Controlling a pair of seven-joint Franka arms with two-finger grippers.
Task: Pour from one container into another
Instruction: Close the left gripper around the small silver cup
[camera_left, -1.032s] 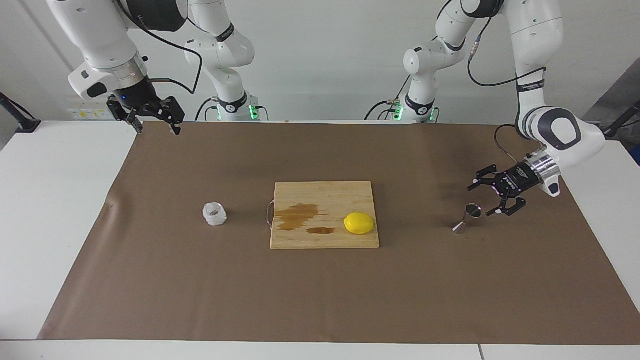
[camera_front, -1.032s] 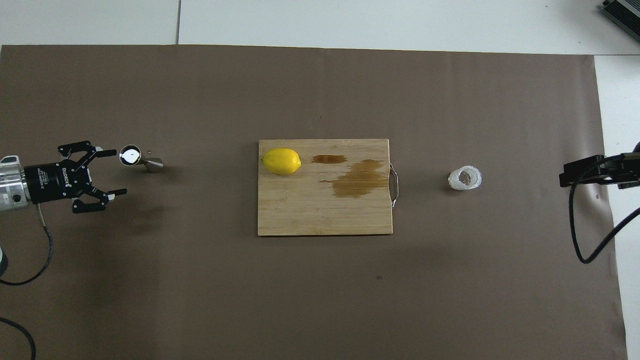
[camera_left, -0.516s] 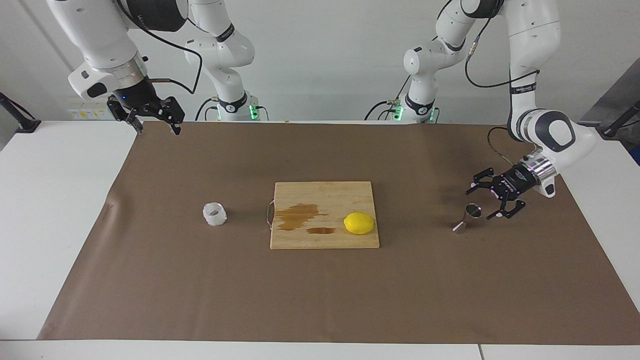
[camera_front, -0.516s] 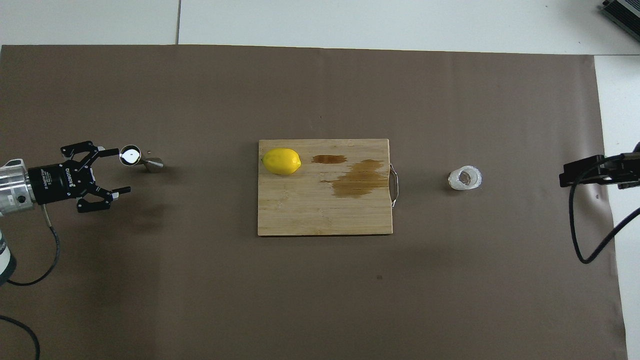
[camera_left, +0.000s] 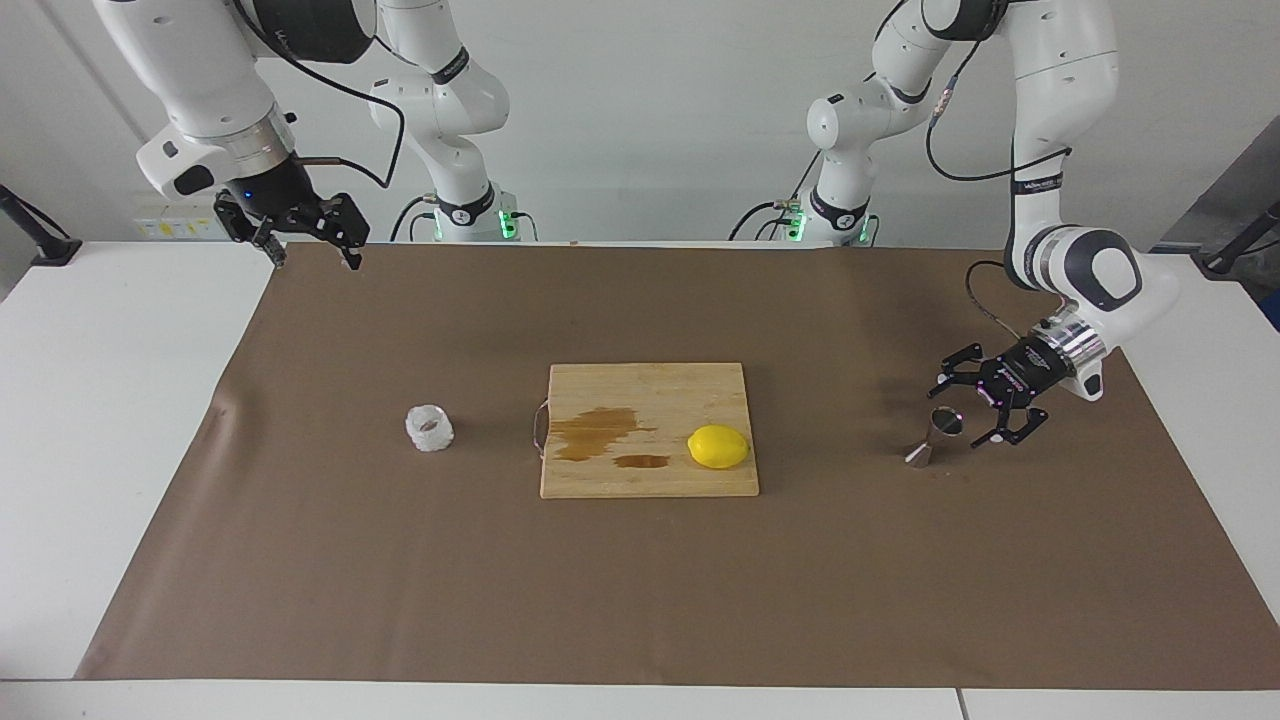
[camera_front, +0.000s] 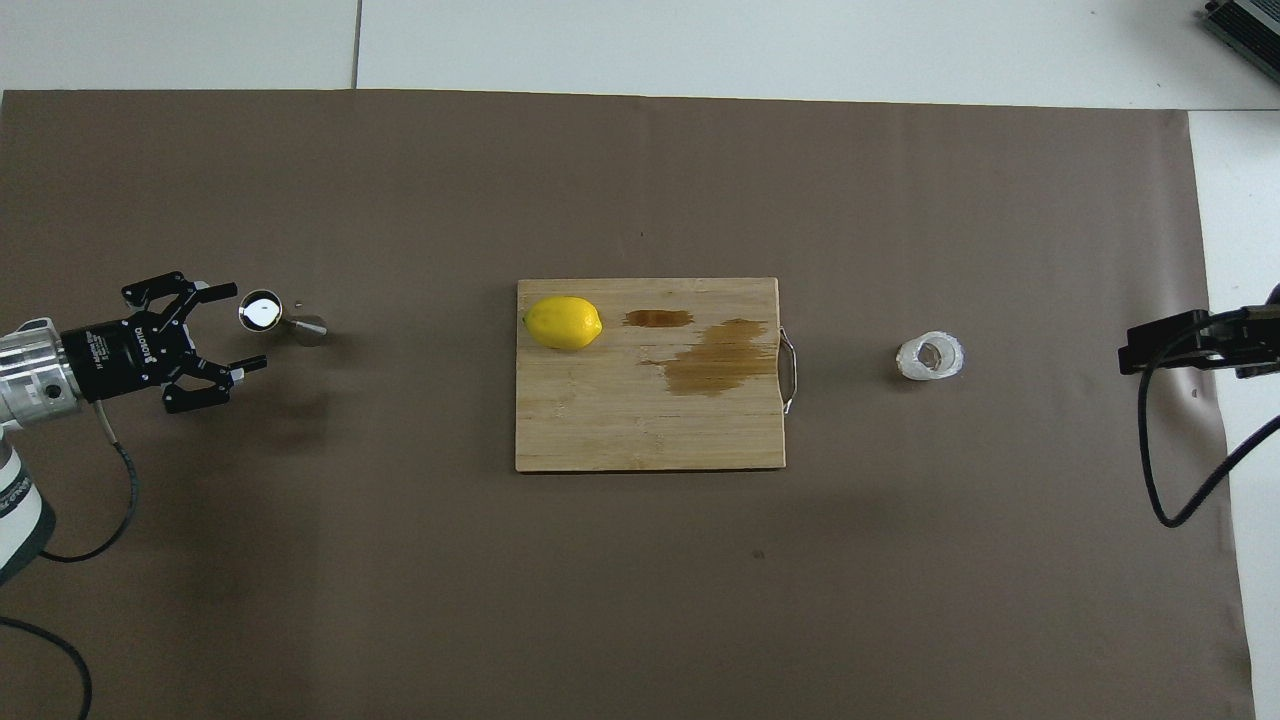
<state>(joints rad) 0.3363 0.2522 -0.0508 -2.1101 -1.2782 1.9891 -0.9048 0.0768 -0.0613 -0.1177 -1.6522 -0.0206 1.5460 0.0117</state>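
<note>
Jigger (camera_left: 935, 436) first, facing view: it sits on the brown mat, just beside the left tool (camera_left: 968, 407), toward the bench middle from it, apparently upright though it reads slanted at this angle. Left tool's fingers are spread wide, nothing between them, fingertips flanking the jigger's rim without clear contact. Tumbler (camera_left: 429, 428) is well apart, past the cutting board (camera_left: 648, 385) and lemon (camera_left: 718, 446). Right tool (camera_left: 310, 248) waits raised by its own base, fingers spread, empty.

Overhead view: left tool (camera_front: 238, 330) points straight at the jigger (camera_front: 262, 311), which lies slightly off its centreline toward the upper finger. Tumbler (camera_front: 930, 357) is nearer the right arm, so that arm is likely the one to pick it up.
</note>
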